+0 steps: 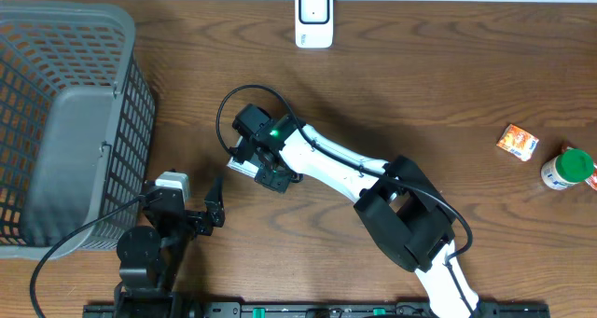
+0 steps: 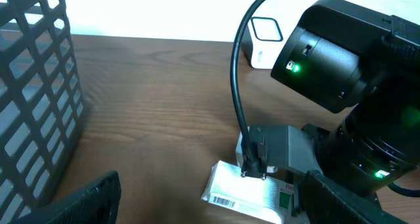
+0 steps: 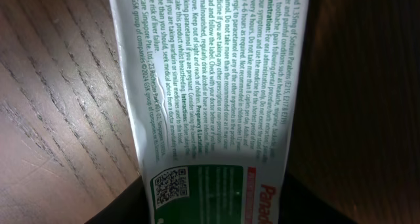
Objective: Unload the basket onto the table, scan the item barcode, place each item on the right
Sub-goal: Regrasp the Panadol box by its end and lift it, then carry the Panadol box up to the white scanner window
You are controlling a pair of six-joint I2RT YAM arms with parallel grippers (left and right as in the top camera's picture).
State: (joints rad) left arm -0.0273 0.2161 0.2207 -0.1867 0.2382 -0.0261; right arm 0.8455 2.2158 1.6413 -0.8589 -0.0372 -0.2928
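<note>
The medicine box (image 1: pixel 242 166) lies flat on the wooden table (image 1: pixel 420 85), left of centre and well short of the white barcode scanner (image 1: pixel 313 17) that stands at the far edge. In the left wrist view a barcode (image 2: pixel 226 201) shows on the box's near side, so it does not face the scanner. Judged from this, the task is at its start: the box has not been lifted or shown to the scanner, and the pickup, the carry and the turn of the barcode toward the scanner are all left. The right gripper (image 1: pixel 264 172) is down on the box, its arm stretched out from the near edge; in its own camera dark fingers (image 3: pixel 121 201) flank the printed face on both sides, but I cannot tell whether they are clamped on it. The left gripper (image 1: pixel 210 211) is raised near the front, just beside the grey basket (image 1: pixel 65 15), its jaws wide apart and empty. An orange carton (image 1: pixel 517 142) and a green-lidded bottle (image 1: pixel 567 169) sit far right
</note>
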